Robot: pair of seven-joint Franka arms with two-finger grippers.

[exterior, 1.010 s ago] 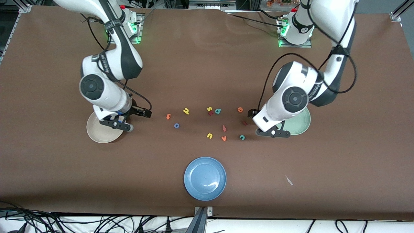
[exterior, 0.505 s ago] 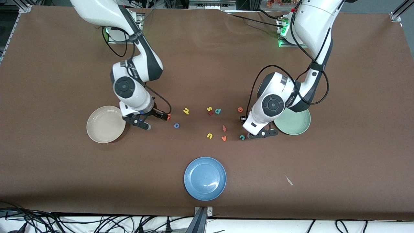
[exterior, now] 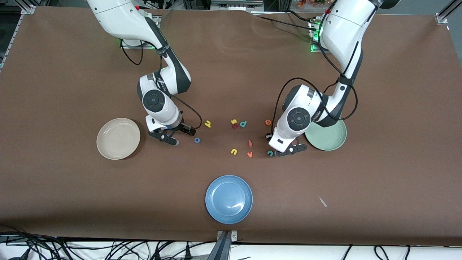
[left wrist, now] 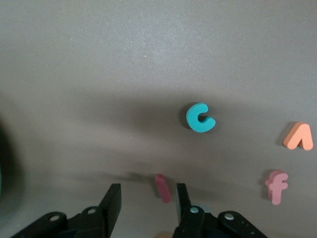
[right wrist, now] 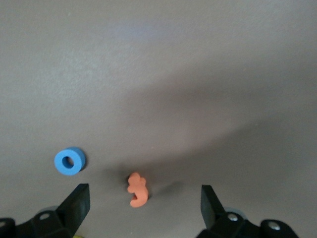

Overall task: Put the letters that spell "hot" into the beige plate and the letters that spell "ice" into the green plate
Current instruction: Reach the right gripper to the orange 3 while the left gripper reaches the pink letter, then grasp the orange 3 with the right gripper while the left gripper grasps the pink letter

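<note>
My left gripper (left wrist: 147, 201) stands low over the table, open, its jaws narrowed around the dark red i (left wrist: 163, 188), which lies closer to one finger. The teal c (left wrist: 200, 118) lies just off its fingertips. The orange e (exterior: 267, 122) lies beside the green plate (exterior: 330, 135). My right gripper (right wrist: 143, 206) is wide open over the orange t (right wrist: 138, 189), with the blue o (right wrist: 70, 160) beside it. The yellow h (exterior: 208, 124) is farther from the front camera than the o. The beige plate (exterior: 118, 138) holds nothing. In the front view the hands hide the i and t.
A blue plate (exterior: 229, 199) sits near the front edge. Other letters lie mid-table: yellow s (exterior: 234, 121), teal d/p (exterior: 243, 124), red f (exterior: 250, 143), yellow u (exterior: 234, 151), orange v (exterior: 249, 154).
The right gripper has swung from over the beige plate to over the t. The left gripper has moved from beside the green plate to the i, and its jaws have narrowed.
</note>
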